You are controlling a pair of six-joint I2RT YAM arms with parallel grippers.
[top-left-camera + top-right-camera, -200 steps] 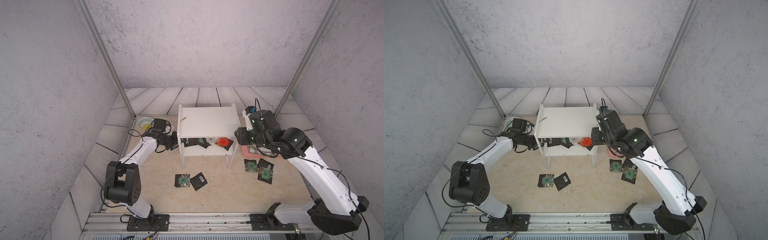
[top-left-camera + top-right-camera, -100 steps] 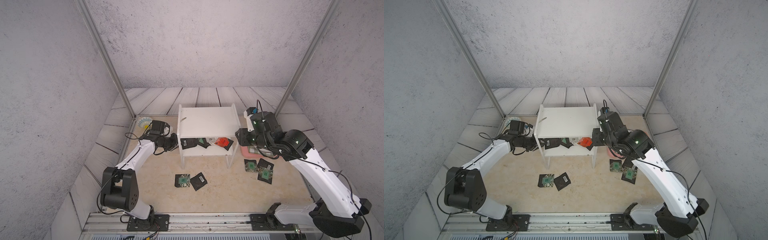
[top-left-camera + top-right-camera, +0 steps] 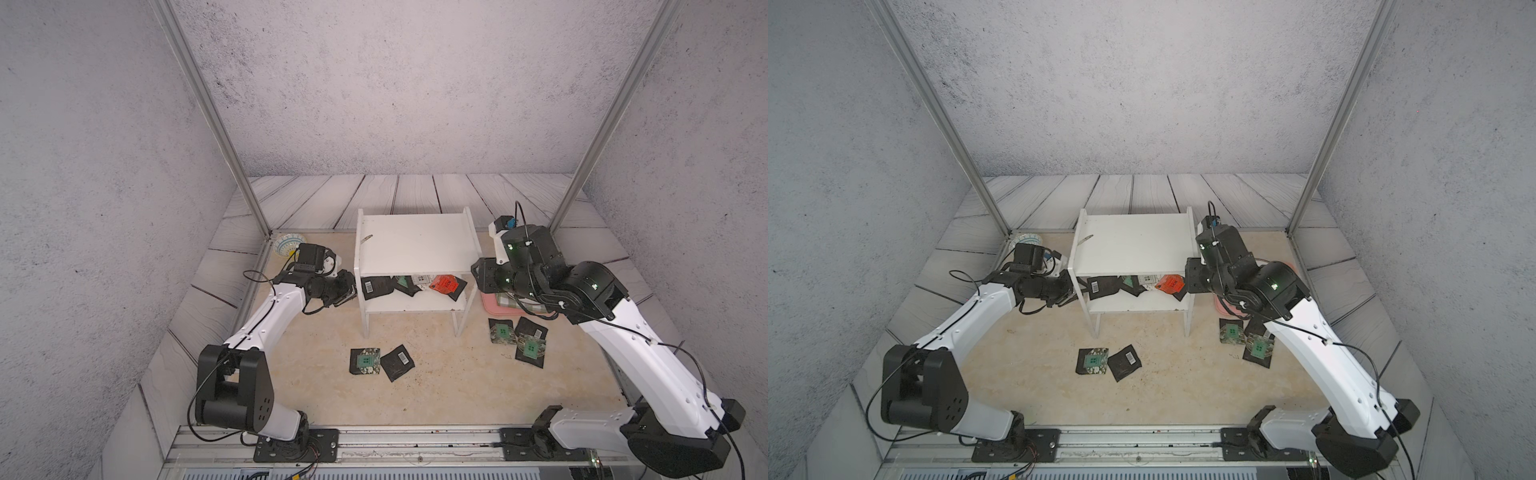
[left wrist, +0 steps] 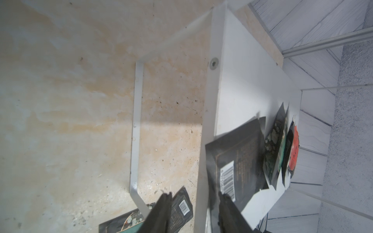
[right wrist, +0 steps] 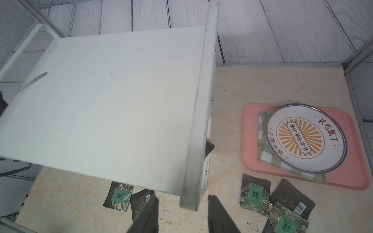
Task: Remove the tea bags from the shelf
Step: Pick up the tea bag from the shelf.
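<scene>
In both top views several tea bags (image 3: 376, 286) (image 3: 1100, 286) lie on the lower board of the shelf (image 3: 413, 245) (image 3: 1133, 245), and others lie on the table (image 3: 449, 374) in front and near the tray (image 3: 490, 305).

Left wrist view: the left gripper (image 4: 193, 194) has its fingers (image 4: 161, 211) spread either side of the board's edge, one just beside a barcoded bag (image 4: 238, 157).

Right wrist view: the right gripper (image 5: 181, 195) – fingers spread, empty – is by the shelf's side panel.

Tea bags (image 3: 377, 286) (one red-orange) lie on the white shelf (image 3: 415, 245), lower board.
</scene>
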